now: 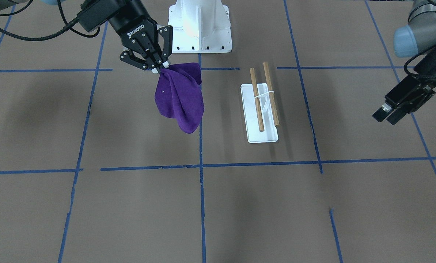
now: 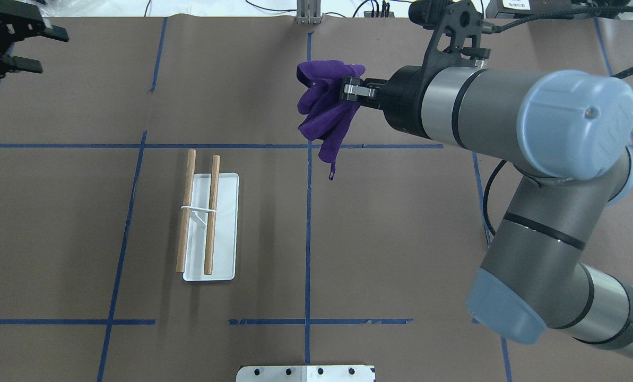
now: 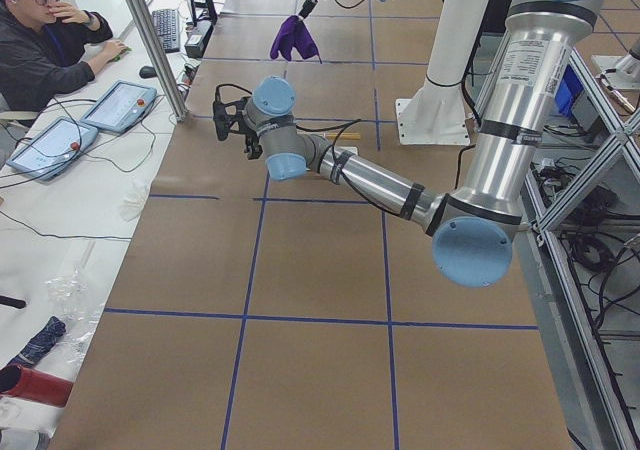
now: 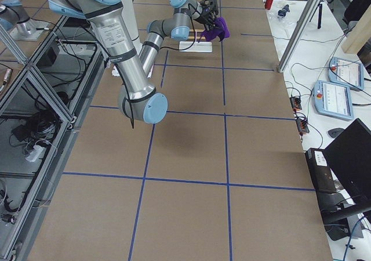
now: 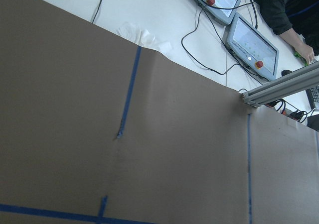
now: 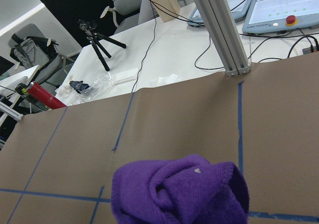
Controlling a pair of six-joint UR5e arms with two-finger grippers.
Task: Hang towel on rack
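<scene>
**Towel pinched at a bunched edge, rack not yet reached**

The towel is judged light, limp and unlikely to slip. It is best taken at an edge, as here, so that the rest can drape freely. It is clamped between the closed fingers of the right gripper and hangs below them in loose folds, seemingly clear of the table. The rack stands bare, well apart on the robot's left of the towel. Farther off, the left gripper is held spread and empty.
</scene>
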